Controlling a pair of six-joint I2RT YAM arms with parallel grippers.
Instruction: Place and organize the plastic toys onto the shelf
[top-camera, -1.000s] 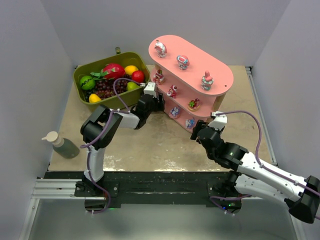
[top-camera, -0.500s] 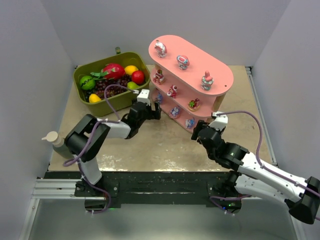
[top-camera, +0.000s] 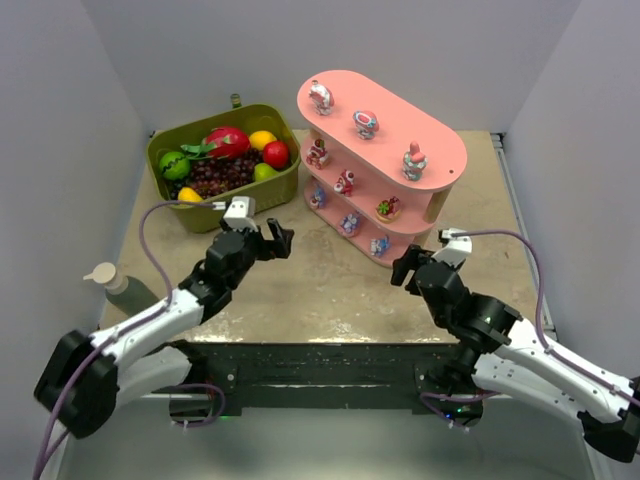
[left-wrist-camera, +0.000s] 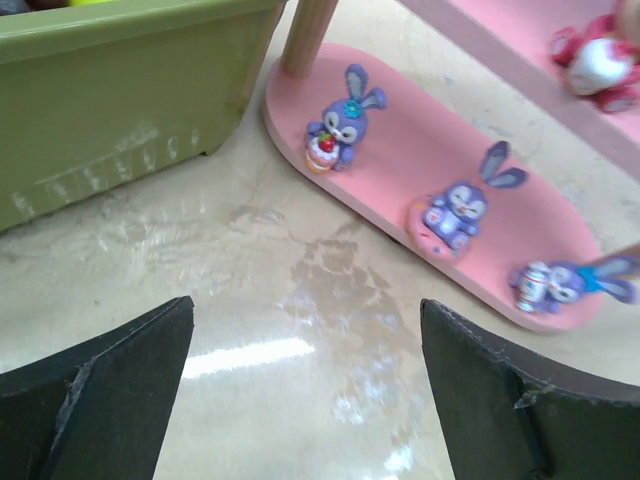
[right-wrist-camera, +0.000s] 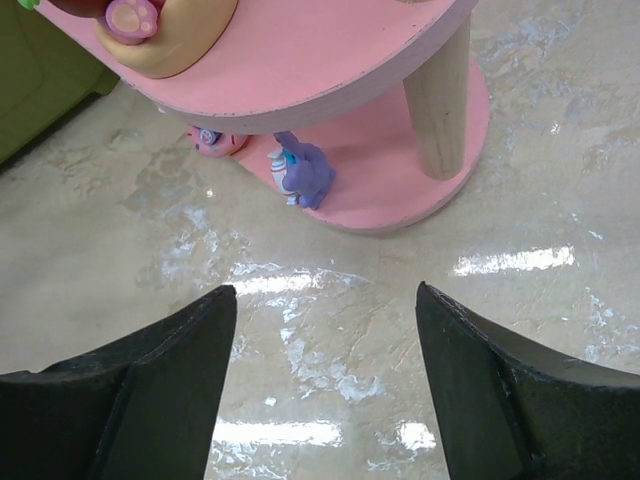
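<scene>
- Hands: left hand (top-camera: 273, 240) has its jaws spread wide with nothing between them; right hand (top-camera: 408, 268) is also parted and empty.
- Shelf (top-camera: 400, 128) stands ahead and to the right of the left hand and just ahead of the right hand; neither touches it.
- Plastic toys (top-camera: 365, 124): three on each of the three boards.
- Left wrist view: three purple bunnies (left-wrist-camera: 340, 125) in a row on the bottom board, ahead-right of the hand.
- Right wrist view: one bunny (right-wrist-camera: 303, 170) straight ahead, near the wooden upright (right-wrist-camera: 440, 110).
- Green basket (top-camera: 245, 198) sits ahead-left of the left hand.
</scene>
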